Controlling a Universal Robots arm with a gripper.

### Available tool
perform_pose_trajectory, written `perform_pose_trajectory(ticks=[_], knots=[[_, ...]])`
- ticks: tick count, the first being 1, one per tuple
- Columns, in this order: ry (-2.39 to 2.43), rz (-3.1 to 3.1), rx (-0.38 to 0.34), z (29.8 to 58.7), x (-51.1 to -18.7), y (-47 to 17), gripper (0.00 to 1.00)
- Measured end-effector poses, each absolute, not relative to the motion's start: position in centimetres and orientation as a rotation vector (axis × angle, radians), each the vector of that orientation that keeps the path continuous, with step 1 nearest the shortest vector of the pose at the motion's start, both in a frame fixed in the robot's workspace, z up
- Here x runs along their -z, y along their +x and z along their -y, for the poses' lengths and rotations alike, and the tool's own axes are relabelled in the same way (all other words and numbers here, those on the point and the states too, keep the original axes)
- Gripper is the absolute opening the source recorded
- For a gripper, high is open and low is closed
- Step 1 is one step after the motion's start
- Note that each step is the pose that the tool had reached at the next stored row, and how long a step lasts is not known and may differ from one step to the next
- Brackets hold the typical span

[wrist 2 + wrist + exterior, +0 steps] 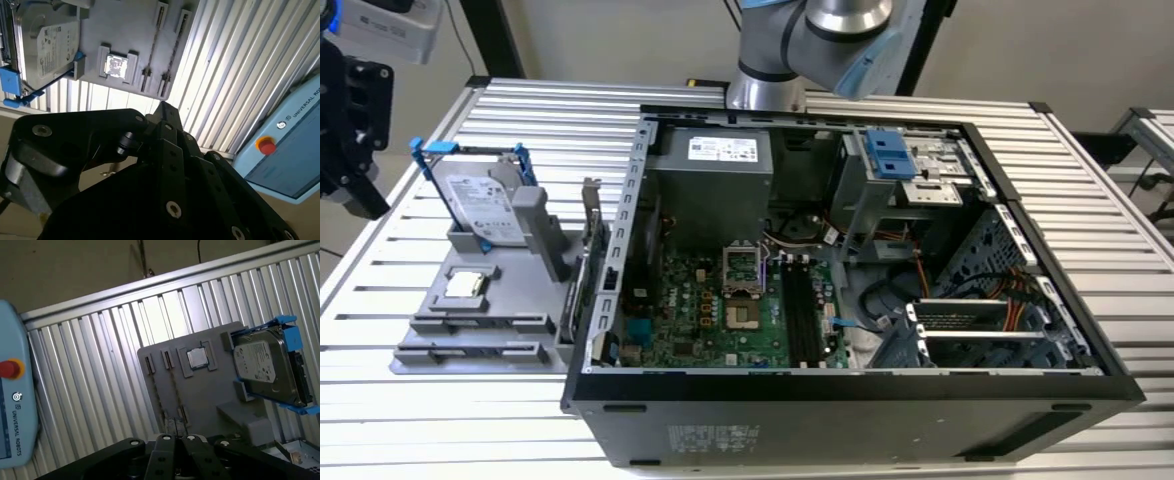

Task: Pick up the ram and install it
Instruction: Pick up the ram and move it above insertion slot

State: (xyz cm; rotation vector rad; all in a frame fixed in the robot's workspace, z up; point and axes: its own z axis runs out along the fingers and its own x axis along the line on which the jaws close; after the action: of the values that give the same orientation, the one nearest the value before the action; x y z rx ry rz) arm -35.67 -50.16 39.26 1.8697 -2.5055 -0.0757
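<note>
Pincer (358, 185) up above the table's (1067, 200) edge on the exterior view's left, well apart from everything. It is clenched, with nothing in it. Moving across, the gray fixture (520, 285) sits near that same edge with the hard drive (478, 205) in its blue frame and the processor chip (464, 288). The ram (173, 387), as best I can judge, is that thin strip standing on edge in the slotted holders, untouched.

Then the open computer case (854, 250), its black motherboard slots (798, 305) looking bare.

Risks: an edge-on stick is a narrow target, so a slight misalignment could clip a holder or tip the stick. Drive and chip sit near enough to get nudged.

Pose: the arm (814, 40) rises by the table's far edge and reaches leftward, wrist cameras looking down on the fixture.
</note>
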Motion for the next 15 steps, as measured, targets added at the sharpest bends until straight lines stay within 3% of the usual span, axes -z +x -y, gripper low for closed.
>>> perform_pose_trajectory(ticks=[15], knots=[[2.040,2.403,0.041,50.16,-39.26,-35.67,0.00]])
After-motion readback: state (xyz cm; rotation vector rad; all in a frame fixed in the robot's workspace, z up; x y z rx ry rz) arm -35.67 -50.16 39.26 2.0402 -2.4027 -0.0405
